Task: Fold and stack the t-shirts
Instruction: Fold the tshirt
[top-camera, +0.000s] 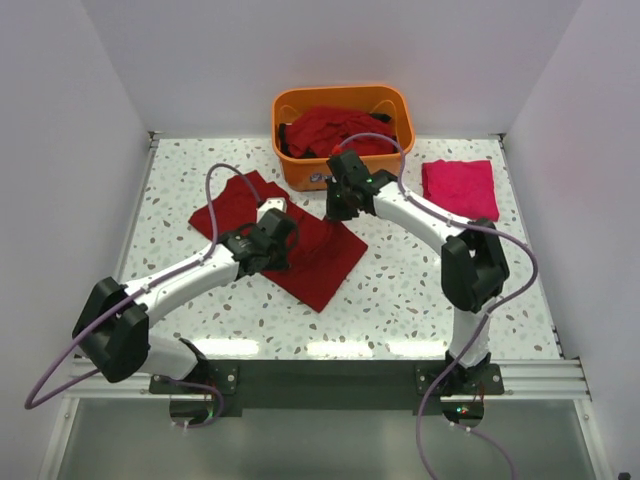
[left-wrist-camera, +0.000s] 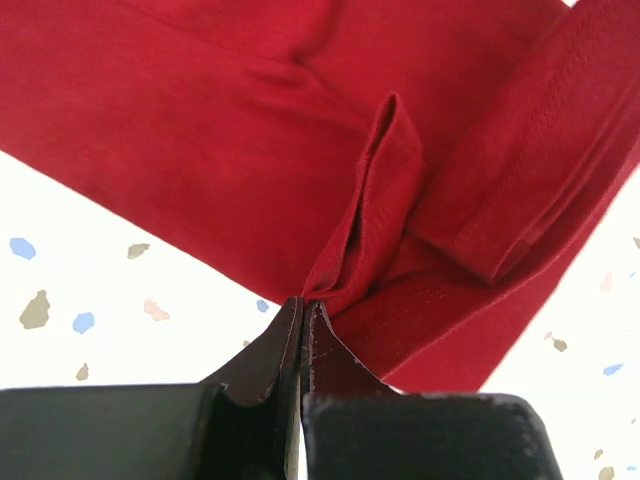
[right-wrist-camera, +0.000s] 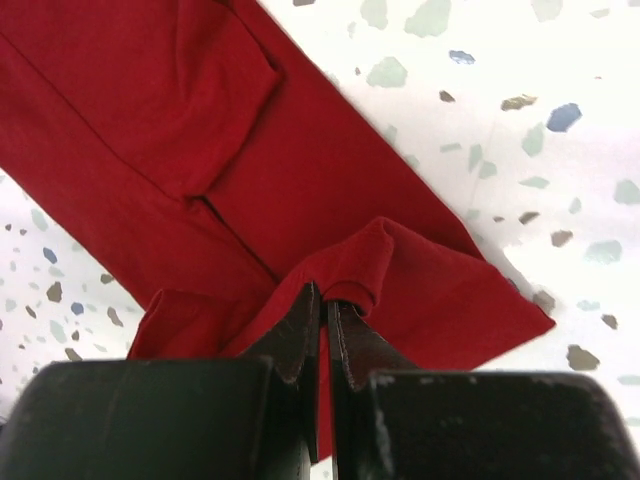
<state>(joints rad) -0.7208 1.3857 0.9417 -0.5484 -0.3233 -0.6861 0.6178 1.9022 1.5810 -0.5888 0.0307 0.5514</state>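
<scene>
Dark red t-shirt (top-camera: 318, 262) is lying spread on the tabletop (top-camera: 420, 290), just in front of the orange tub (top-camera: 298, 172), running diagonally from the tub's front-left side toward the near middle. One sleeve is sticking out at the end left of the tub.

Left end effector (left-wrist-camera: 303, 308) is sitting over the shirt in front of the tub and to its left. Its jaws are pressing together on a bunched ridge of the dark red fabric, which is puckering up from the flat cloth into the tips.

Right end effector (right-wrist-camera: 324, 292) is hanging right in front of the tub's front wall. Its jaws are also clamping a small raised fold of the same shirt near its edge, with the rest of the fabric lying flat around the pinch.

Pinkish-red t-shirt (top-camera: 459, 186) is resting folded in a neat square on the tabletop, just right of the tub, apart from the dark red one.

Heap of dark red cloth (top-camera: 325, 128) is sitting crumpled inside the tub, probably several shirts, hard to count.
</scene>
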